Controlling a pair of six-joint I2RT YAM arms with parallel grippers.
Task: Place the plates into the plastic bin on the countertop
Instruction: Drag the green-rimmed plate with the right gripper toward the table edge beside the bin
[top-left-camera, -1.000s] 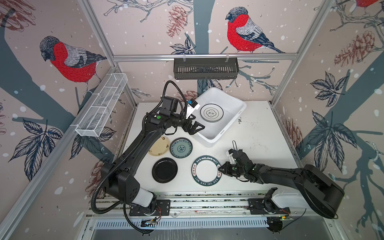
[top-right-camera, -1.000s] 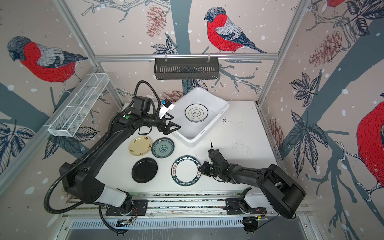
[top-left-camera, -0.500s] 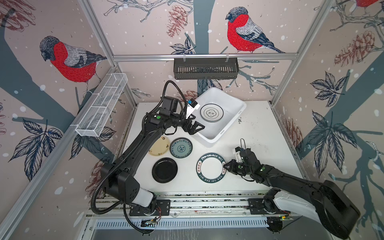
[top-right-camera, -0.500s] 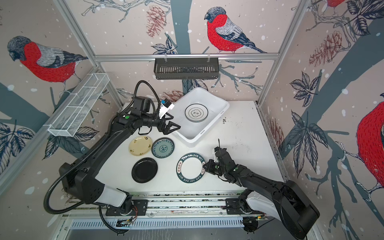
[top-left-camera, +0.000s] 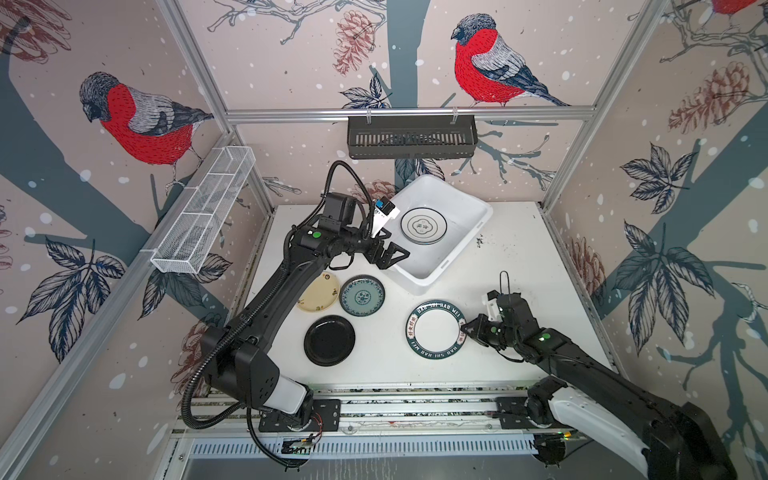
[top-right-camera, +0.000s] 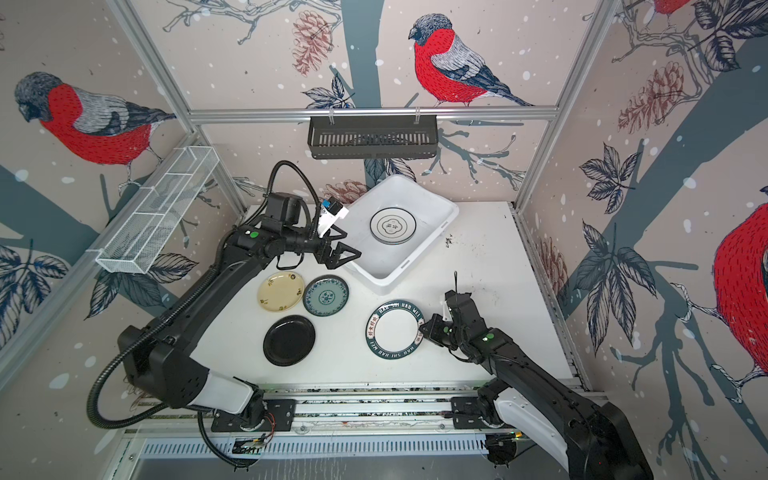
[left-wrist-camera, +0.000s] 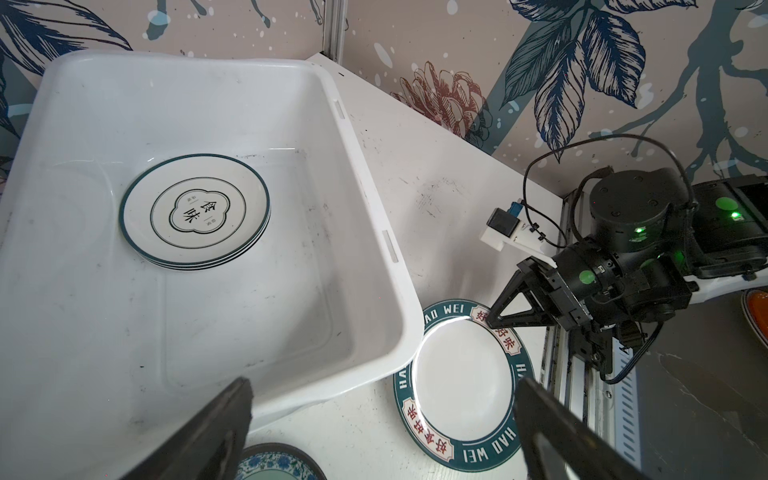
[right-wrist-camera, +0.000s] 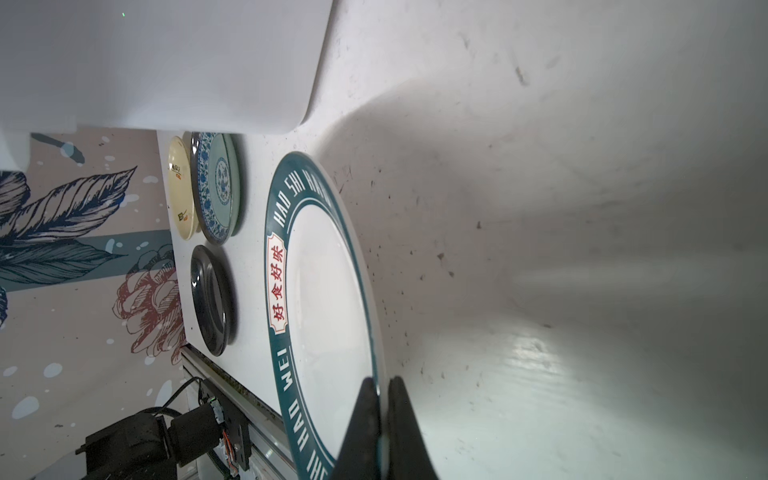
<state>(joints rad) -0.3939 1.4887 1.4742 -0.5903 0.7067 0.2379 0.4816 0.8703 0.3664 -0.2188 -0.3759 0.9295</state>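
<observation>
A white plate with a dark lettered rim (top-left-camera: 436, 328) (top-right-camera: 395, 328) (left-wrist-camera: 461, 382) is held up off the countertop (top-left-camera: 519, 257) in front of the plastic bin (top-left-camera: 442, 266) (top-right-camera: 399, 268) (left-wrist-camera: 374, 208). My right gripper (top-left-camera: 465, 328) (top-right-camera: 422, 328) (right-wrist-camera: 384, 386) is shut on its right rim. An emblem plate (top-left-camera: 424, 225) (left-wrist-camera: 195, 212) tops a small stack in the bin. My left gripper (top-left-camera: 395, 255) (top-right-camera: 347, 255) (left-wrist-camera: 382, 384) hangs open and empty over the bin's front left corner. Cream-yellow (top-right-camera: 280, 291), teal (top-right-camera: 325, 296) and black (top-right-camera: 289, 340) plates lie left of the lettered one.
A black slotted rack (top-left-camera: 411, 141) hangs on the back wall. A white wire mesh tray (top-left-camera: 203, 216) is fixed along the left wall. The arms' base rail (top-left-camera: 415, 411) runs along the countertop's front edge. My left arm crosses over part of the cream-yellow plate.
The lettered plate has been lifted off the countertop and carried to the right with my right gripper shut on its rim. The left arm has not moved.
</observation>
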